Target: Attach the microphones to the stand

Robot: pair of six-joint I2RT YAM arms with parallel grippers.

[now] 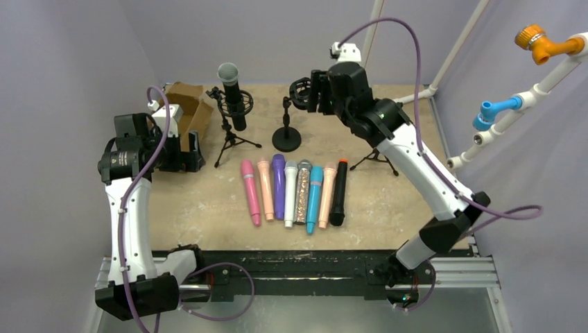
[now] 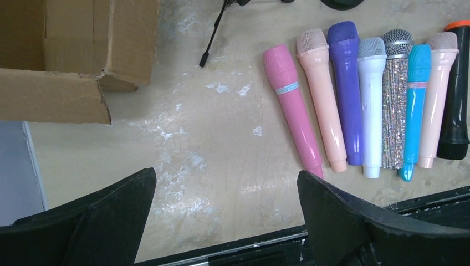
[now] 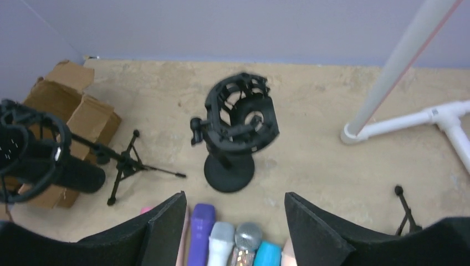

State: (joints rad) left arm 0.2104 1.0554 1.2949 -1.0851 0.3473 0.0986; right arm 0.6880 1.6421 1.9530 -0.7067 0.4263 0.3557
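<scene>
Eight microphones lie side by side in a row on the table, in the middle, near the arms. From left to right they are pink, peach, purple, white, glitter, blue, peach and black. Their round heads point to the far side.

Behind the row is a round-foot stand with a black ring holder on top. To its left, a big black microphone sits in a three-leg stand. A brown box is at the far left.

The left fingers are spread wide over the table, left of the row, and hold nothing. The right fingers are spread wide too, up above the round-foot stand, and hold nothing.
</scene>
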